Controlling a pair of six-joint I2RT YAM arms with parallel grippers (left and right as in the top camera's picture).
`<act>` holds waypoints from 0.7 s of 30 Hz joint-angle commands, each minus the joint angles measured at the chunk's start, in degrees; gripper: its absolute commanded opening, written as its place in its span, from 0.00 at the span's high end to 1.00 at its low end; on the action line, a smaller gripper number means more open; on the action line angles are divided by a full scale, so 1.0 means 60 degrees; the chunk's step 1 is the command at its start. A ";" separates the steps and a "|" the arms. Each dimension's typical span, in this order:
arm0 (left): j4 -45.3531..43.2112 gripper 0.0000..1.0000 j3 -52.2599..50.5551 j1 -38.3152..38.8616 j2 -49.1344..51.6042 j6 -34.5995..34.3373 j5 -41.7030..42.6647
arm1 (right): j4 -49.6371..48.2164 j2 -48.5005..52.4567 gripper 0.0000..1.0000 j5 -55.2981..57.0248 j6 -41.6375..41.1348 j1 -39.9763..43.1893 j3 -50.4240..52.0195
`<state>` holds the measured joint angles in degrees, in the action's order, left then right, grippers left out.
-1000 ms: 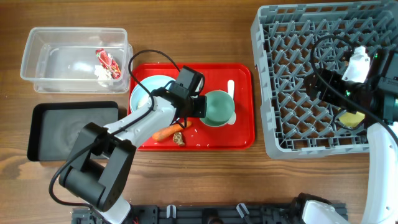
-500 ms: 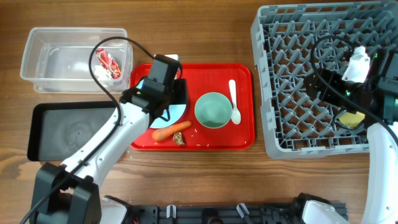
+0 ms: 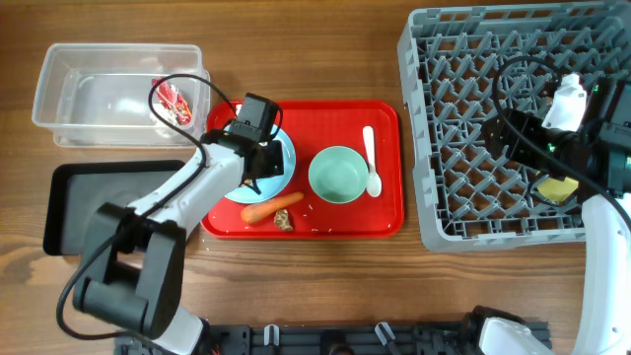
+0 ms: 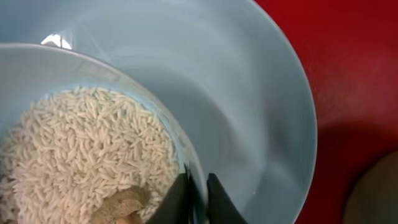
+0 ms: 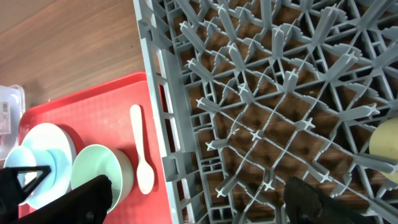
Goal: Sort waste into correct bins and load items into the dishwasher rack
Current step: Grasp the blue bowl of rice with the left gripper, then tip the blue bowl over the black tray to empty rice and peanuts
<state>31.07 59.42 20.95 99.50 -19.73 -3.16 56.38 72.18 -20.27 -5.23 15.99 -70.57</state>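
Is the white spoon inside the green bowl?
No, the spoon lies flat on the red tray beside the green bowl, not in it.

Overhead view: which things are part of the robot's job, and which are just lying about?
Part of the job: carrot, green bowl, spoon, plate, rice bowl, wrapper, clear tub, black tray, grey rack, yellow cup.
Just lying about: red tray, wooden table.
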 commanded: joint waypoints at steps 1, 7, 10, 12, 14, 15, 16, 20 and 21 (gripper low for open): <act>0.0011 0.96 -0.0026 -0.0029 0.0044 -0.0033 0.0229 | 0.0011 -0.0051 0.10 0.0160 0.0124 -0.0040 -0.0138; 0.0310 0.96 -0.0022 -0.0029 -0.0459 -0.0036 0.0229 | 0.0007 -0.0051 0.10 0.0160 0.0124 -0.0040 -0.0138; 0.0783 0.96 -0.0022 -0.0029 -0.1249 -0.0036 0.0229 | 0.0007 -0.0047 0.09 0.0160 0.0120 -0.0040 -0.0138; 0.1129 0.96 -0.0026 -0.0033 -0.1767 -0.0033 0.0226 | 0.0007 -0.0051 0.09 0.0160 0.0120 -0.0040 -0.0138; 0.1479 0.96 -0.0026 -0.0033 -0.2284 -0.0033 0.0219 | 0.0004 -0.0051 0.09 0.0164 0.0124 -0.0040 -0.0138; 0.1628 0.96 -0.0026 -0.0033 -0.2477 -0.0033 0.0189 | 0.0004 -0.0047 0.09 0.0164 0.0124 -0.0040 -0.0138; 0.1818 0.96 -0.0026 -0.0040 -0.2696 -0.0033 0.0186 | 0.0007 -0.0047 0.09 0.0164 0.0124 -0.0040 -0.0138; 0.2703 0.96 -0.0026 -0.0452 -0.3413 -0.0288 0.0182 | 0.0007 -0.0051 0.10 0.0160 0.0120 -0.0040 -0.0138; 0.2885 0.96 -0.0026 -0.0721 -0.3526 -0.0543 0.0189 | 0.0007 -0.0051 0.09 0.0160 0.0124 -0.0040 -0.0138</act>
<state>46.37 59.42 20.05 81.28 -20.01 -1.98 56.38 72.18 -20.27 -5.23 15.99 -70.57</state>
